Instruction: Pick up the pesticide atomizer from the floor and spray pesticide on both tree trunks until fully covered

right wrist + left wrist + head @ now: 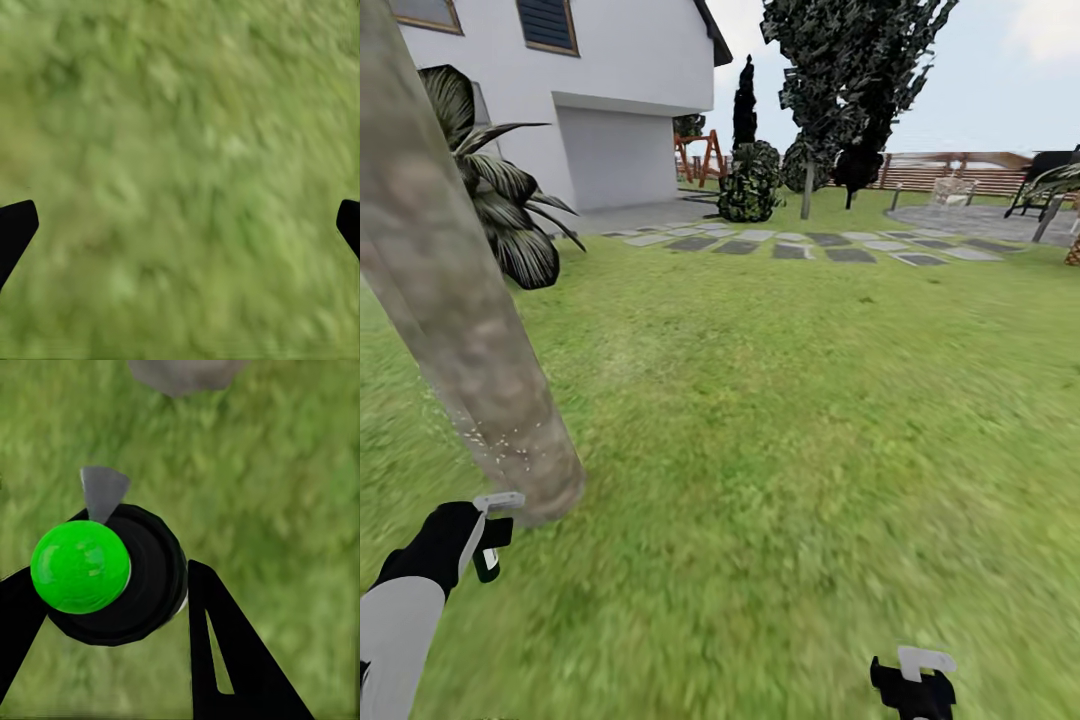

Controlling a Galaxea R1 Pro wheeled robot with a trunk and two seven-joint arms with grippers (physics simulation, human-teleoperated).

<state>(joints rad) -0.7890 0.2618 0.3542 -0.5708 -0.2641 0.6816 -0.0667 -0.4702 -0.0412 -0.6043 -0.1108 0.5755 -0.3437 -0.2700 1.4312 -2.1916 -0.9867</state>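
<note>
A thick mottled grey-beige tree trunk [450, 300] leans across the left of the head view, with pale specks low on its bark. Just beside its base my left gripper [485, 545] is shut on the pesticide atomizer [490, 560], its grey spray head [498, 500] pointing at the trunk. In the left wrist view the atomizer [146, 585] is a black round body with a green ball on top, held between black fingers [225, 660], and the trunk base [184, 373] lies just ahead. A second pale-trunked tree [807, 190] stands far across the lawn. My right gripper [915, 685] hangs open over grass [180, 150].
A palm [510, 210] grows behind the near trunk, before a white house [620, 100]. Grey stepping stones [810, 245] cross the lawn far ahead, with a dark bush [750, 185], a conifer [745, 100] and a slatted wooden fence [960, 170] beyond. Open grass [790, 430] spreads to the right.
</note>
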